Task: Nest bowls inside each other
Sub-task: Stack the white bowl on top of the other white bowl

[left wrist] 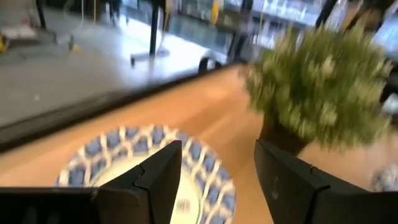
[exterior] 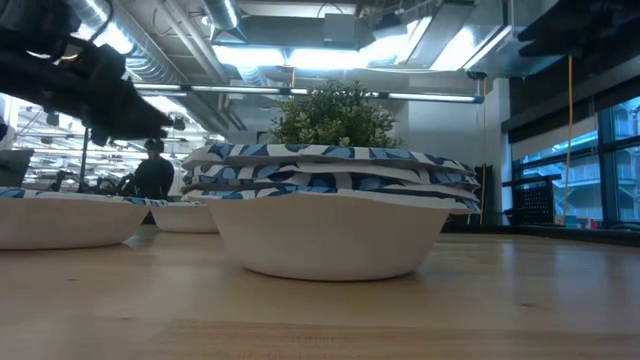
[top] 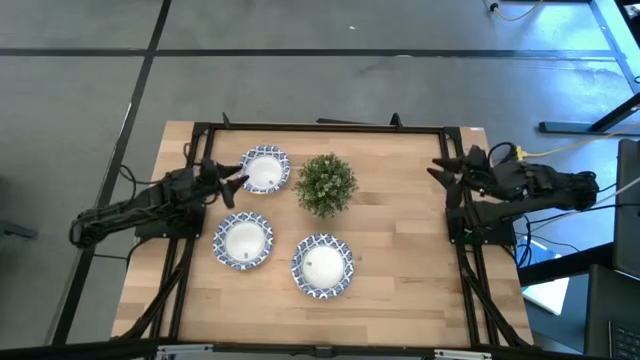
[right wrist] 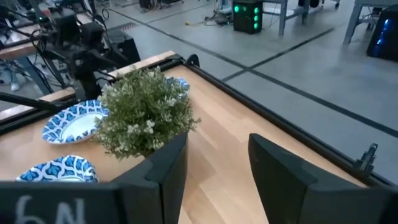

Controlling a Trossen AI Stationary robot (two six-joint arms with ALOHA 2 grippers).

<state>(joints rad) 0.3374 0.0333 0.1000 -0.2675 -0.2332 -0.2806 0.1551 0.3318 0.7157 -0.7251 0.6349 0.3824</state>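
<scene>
L gripper & R gripper open

In the low view, the near stack of bowls hides the base of the plant. The left bowl is cut off by the edge. In the left wrist view, the plant is blurred.

The only legible marking is a pale "6N" on the dark body of the right arm's own wrist assembly, close behind the right gripper, whose two fingers stand apart (the characters are faint and cut off by the frame edge, so there may be more to the mark). The bowls, the plant and the table carry no readable words or numbers.
</scene>
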